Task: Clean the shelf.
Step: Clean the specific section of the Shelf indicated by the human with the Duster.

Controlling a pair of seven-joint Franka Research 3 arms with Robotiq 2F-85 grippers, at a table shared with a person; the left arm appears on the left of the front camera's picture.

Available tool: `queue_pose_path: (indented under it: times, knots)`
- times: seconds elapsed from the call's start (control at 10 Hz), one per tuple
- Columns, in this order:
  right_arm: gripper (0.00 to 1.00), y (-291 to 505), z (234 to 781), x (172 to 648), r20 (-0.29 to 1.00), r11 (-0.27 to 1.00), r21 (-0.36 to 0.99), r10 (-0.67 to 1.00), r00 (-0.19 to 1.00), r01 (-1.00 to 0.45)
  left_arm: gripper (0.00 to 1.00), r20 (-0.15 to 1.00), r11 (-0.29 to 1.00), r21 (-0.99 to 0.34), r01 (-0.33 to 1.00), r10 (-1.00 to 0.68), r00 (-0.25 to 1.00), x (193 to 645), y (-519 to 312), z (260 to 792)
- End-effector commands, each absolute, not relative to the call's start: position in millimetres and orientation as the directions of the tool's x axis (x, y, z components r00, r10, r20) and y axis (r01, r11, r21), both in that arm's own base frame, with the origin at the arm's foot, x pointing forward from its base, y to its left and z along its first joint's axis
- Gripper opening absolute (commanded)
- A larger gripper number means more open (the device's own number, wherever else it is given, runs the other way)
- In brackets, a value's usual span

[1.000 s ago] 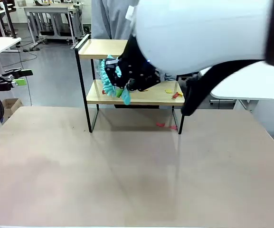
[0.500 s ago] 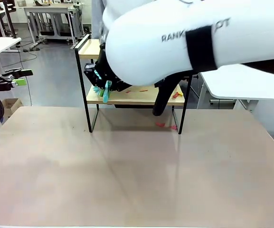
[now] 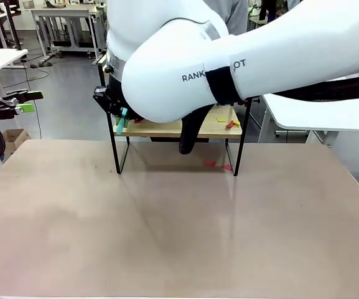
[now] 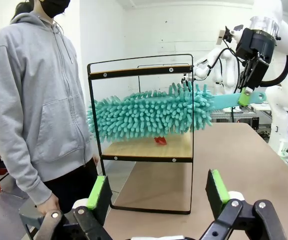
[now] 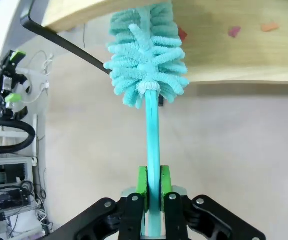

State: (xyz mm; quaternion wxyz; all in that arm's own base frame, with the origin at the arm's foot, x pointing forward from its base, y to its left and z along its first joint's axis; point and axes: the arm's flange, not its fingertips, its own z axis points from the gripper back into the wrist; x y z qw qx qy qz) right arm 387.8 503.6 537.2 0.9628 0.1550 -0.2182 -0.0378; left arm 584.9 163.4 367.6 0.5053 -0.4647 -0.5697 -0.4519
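Shelf [image 3: 213,129] stood at the table's far edge, upright on its slim legs, with the person [image 4: 39,100] just beside it on the far side. Between its two boards [image 4: 144,148] lay the fluffy teal duster [image 4: 148,112], head level above the lower board and its tip poking out past the frame toward the person. Right gripper [image 5: 152,180] was clamped tight on the duster's flat handle, pads pressed to both faces. Left gripper [image 4: 157,190] hung with jaws spread wide and nothing in them, well off to the shelf's side. A red scrap [image 4: 159,141] sat on the lower board under the head; more scraps [image 3: 229,123] lay at the board's right end, and a few red bits [image 3: 216,164] on the table [image 3: 167,249] by the right leg. Risks, as I judged them: the head could catch a thin black upright on a sideways sweep and drag or tip the light rack; a long stroke could brush the person; swept scraps would likely drop to the table. Room between the boards looked tight above the head. The near table was open and wide for pulling back.
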Motion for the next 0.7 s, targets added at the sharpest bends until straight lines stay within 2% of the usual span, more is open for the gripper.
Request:
queue_pose_path:
  times: [0.0, 0.5, 0.6]
  knots:
    - [0.13, 521, 540, 396, 0.422, 0.948, 0.314, -0.184, 0.888, 0.047, 1.00, 0.995, 0.164, 0.061, 0.985, 0.068, -0.073, 584, 163, 371]
    - [0.13, 524, 500, 414, 0.347, 0.956, 0.281, -0.182, 0.920, 0.083, 1.00, 0.995, 0.164, 0.061, 0.985, 0.068, -0.073, 584, 163, 371]
    - [0.13, 522, 498, 415, 0.317, 0.947, 0.309, -0.196, 0.928, 0.094, 1.00, 0.995, 0.164, 0.061, 0.985, 0.068, -0.073, 584, 163, 371]
